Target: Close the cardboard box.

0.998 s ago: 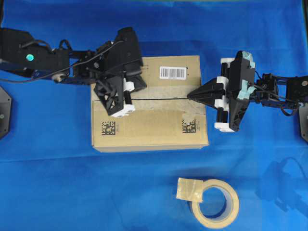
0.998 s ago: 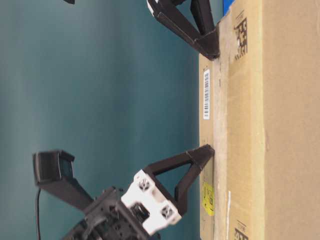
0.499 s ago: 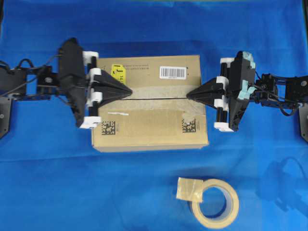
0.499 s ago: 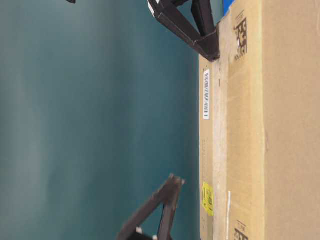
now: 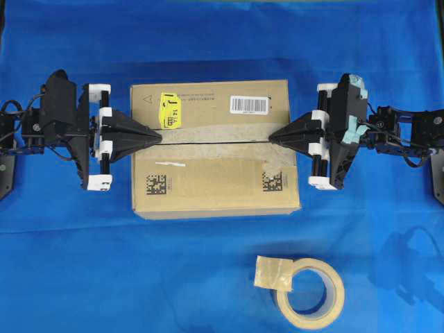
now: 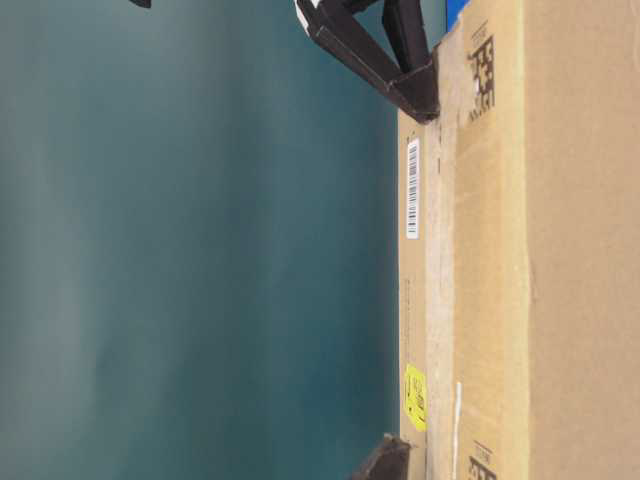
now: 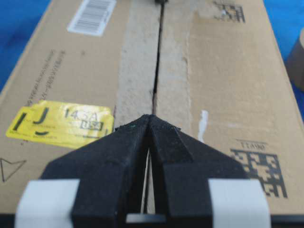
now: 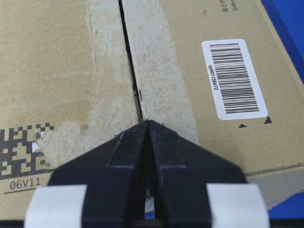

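Observation:
The cardboard box (image 5: 215,177) lies in the middle of the blue cloth with its top flaps folded flat, meeting along a centre seam (image 5: 215,141) edged by old tape marks. A yellow sticker (image 5: 170,111) and a white barcode label (image 5: 249,104) are on its far flap. My left gripper (image 5: 158,137) is shut and empty, its tip over the seam near the box's left edge (image 7: 151,117). My right gripper (image 5: 272,138) is shut and empty, its tip on the seam near the right edge (image 8: 148,122). The table-level view shows the box top (image 6: 415,300) and the right gripper's tip (image 6: 420,95) on it.
A beige tape roll (image 5: 310,293) with a loose tab lies on the cloth in front of the box, toward the right. Both arms stretch out to the left and right edges of the overhead view.
My left gripper has turned level and pulled back left, uncovering the yellow sticker. The right gripper and the box have not moved.

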Tool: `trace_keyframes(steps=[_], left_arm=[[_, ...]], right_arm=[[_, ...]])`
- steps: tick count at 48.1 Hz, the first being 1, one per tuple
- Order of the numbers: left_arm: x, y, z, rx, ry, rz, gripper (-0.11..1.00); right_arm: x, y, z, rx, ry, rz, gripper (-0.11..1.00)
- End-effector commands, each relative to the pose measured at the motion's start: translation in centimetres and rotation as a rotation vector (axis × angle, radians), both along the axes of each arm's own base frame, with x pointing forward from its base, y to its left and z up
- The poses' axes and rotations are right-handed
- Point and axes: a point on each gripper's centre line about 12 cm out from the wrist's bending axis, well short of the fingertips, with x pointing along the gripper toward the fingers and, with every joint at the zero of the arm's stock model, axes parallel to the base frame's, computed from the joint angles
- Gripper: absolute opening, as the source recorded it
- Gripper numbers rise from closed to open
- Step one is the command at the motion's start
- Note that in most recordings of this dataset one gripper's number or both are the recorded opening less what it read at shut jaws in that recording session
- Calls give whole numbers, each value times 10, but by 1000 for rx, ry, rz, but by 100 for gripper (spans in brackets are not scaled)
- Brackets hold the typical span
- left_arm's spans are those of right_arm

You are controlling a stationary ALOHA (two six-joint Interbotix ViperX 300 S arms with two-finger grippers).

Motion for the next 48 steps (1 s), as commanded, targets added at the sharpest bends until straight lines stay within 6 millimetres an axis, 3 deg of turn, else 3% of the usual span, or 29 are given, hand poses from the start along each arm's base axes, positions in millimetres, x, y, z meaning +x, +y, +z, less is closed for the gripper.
trace_keyframes(steps=[1, 22, 48], left_arm=[[1, -2, 2, 2, -17, -8, 0], [0, -4, -15, 0, 37, -12, 0], [0, -4, -16, -2, 41, -12, 0]], right_arm=[[2, -1, 4, -5, -16, -3, 0], [2, -1, 4, -5, -16, -3, 0], [1, -1, 4, -5, -15, -3, 0]])
